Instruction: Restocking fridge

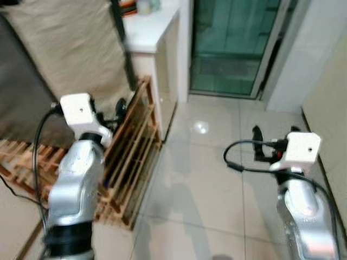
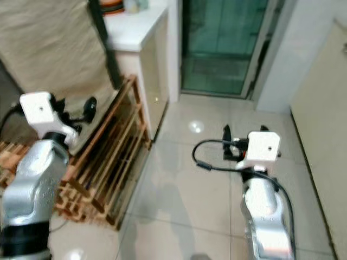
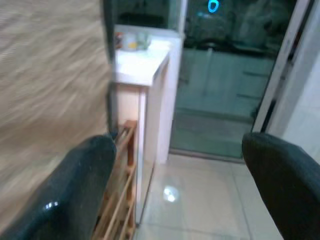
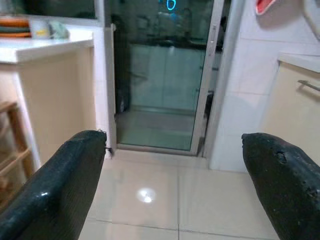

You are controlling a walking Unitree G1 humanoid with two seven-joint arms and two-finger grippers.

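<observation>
I carry both arms raised, left gripper (image 3: 175,190) and right gripper (image 4: 172,190) spread wide and empty, crossing the glossy tiled floor (image 1: 206,184) toward the glass sliding door (image 1: 233,43), presumably fridge-bound.

Two silver arms, each ending in a black pincer.

Each arm is a smooth, rounded silver shell topped at the wrist by a white boxy module with a small dark dot on its face. A black cable loops out from each module (the right one curls wide). The left pincer (image 1: 120,110) and right pincer (image 1: 274,134) have long, matte black fingers with rounded tips.
</observation>
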